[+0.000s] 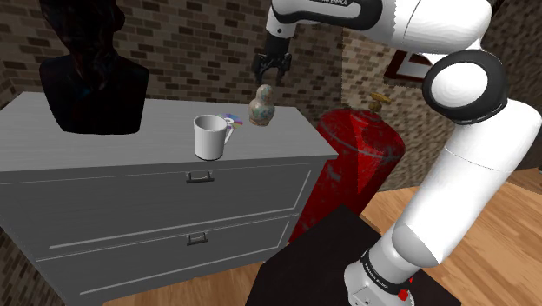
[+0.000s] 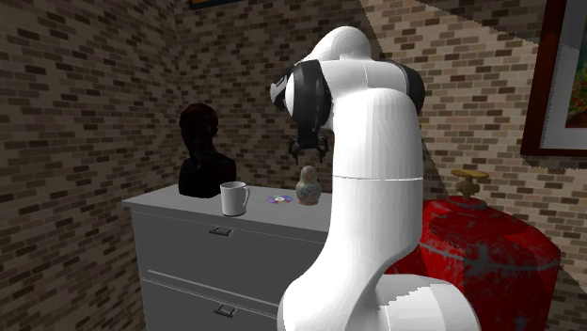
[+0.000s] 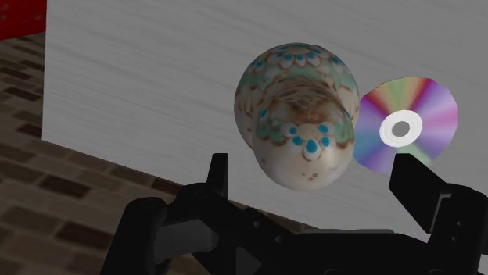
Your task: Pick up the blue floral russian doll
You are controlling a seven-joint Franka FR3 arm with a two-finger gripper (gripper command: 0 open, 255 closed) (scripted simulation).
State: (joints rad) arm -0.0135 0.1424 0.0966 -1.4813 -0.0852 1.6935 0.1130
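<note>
The russian doll (image 1: 261, 106) is cream with blue and green floral marks and stands upright near the back right corner of the grey dresser top (image 1: 130, 143). It also appears in the second exterior view as the doll (image 2: 308, 185) and close up as the doll (image 3: 297, 114) in the wrist view. My black gripper (image 1: 272, 72) hangs just above the doll, open, not touching it. In the wrist view the gripper (image 3: 313, 176) has its fingers spread wide, with the doll's head seen between them.
A white mug (image 1: 209, 136) stands toward the dresser's front, left of the doll. An iridescent disc (image 3: 403, 125) lies flat beside the doll. A black bust (image 1: 94, 69) occupies the dresser's left. A red tank (image 1: 360, 161) with a brass valve stands right of the dresser.
</note>
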